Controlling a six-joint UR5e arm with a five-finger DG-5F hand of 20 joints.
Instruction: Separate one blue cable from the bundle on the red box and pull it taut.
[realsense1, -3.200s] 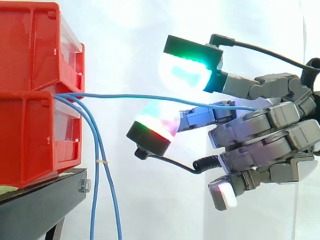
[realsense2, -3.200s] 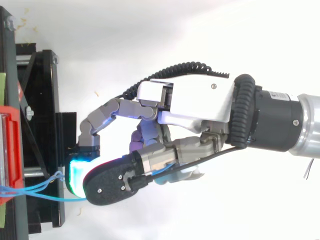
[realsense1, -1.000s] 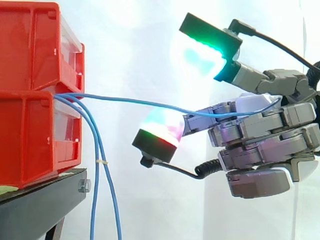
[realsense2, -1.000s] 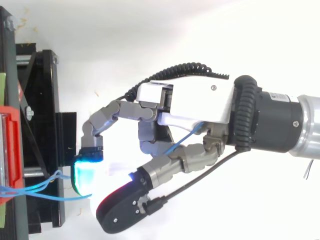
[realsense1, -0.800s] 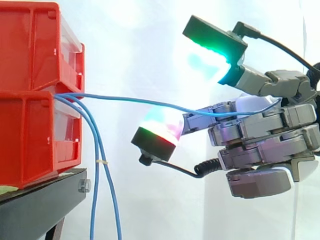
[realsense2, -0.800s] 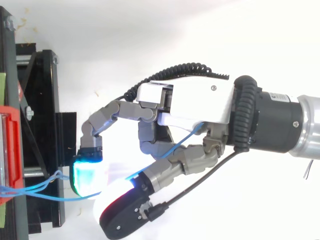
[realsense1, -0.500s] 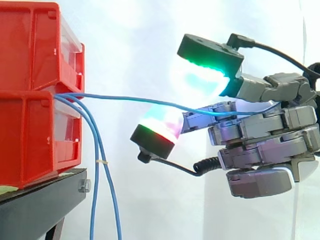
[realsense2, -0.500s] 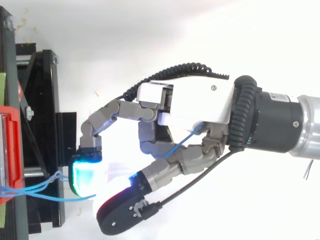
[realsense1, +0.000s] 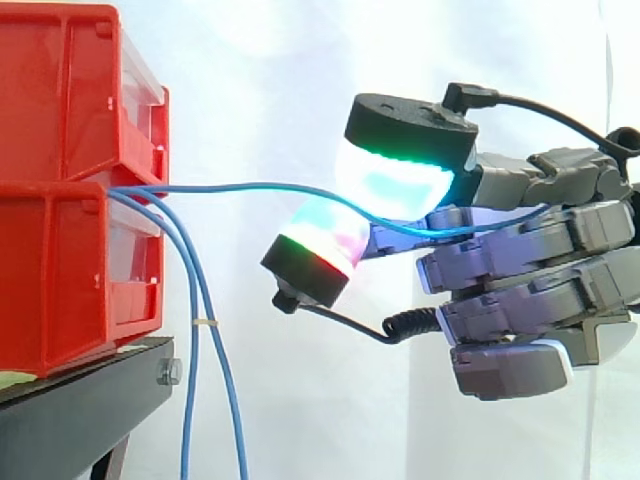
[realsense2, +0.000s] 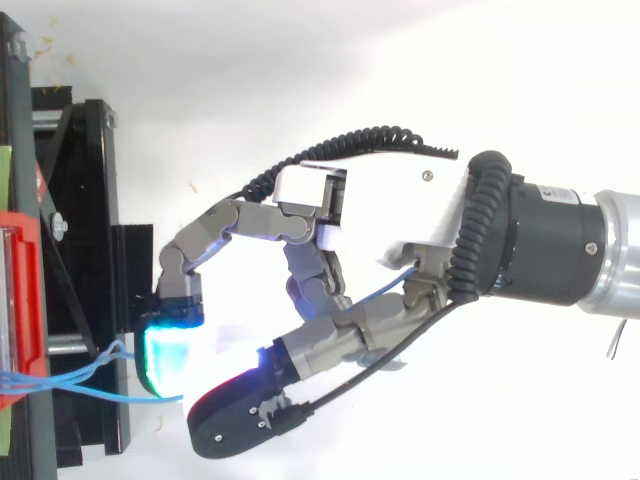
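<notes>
Two stacked red bins (realsense1: 60, 200) stand at the left, with a bundle of blue cables coming out between them. One blue cable (realsense1: 250, 187) runs right from the bundle, sagging a little, into my hand (realsense1: 530, 270). It passes between the green-cyan pad (realsense1: 400, 165) above and the red-rimmed pad (realsense1: 318, 250) below, which stand close together around it. The other fingers are curled. In the top view my hand (realsense2: 390, 200) reaches left toward the bin (realsense2: 20, 300), and the cable (realsense2: 90, 392) leads into the pads.
Two more blue cables (realsense1: 190, 330) hang down from the bundle past the black stand (realsense1: 80, 410), tied by a small band. The stand's frame (realsense2: 80, 250) lies just left of the fingertips. A white curtain is behind everything.
The upper green-cyan pad, raised a second ago, has swung down onto the cable toward the lower pad. The cable now dips more near the hand. The bins have not moved.
</notes>
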